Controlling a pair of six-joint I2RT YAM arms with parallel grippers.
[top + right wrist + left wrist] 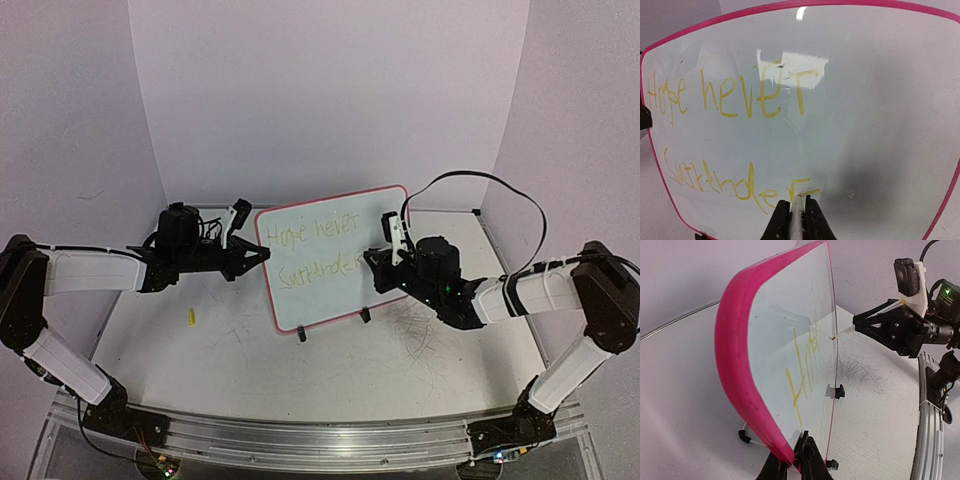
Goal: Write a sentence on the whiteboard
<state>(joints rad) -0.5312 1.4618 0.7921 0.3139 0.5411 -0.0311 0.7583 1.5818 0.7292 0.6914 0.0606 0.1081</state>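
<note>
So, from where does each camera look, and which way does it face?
Top external: above, behind the arms, facing down at the table; both show.
Left wrist: at the whiteboard's left edge, facing along it; left gripper clamps its frame.
Right wrist: facing the sentence; right gripper holds the marker.
All three share the whiteboard.

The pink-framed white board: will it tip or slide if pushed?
It probably tips easily: the thin pink-framed white board stands nearly upright on two small black clip feet. It looks light for its size. The left claw pinches its edge, likely to steady it.
</note>
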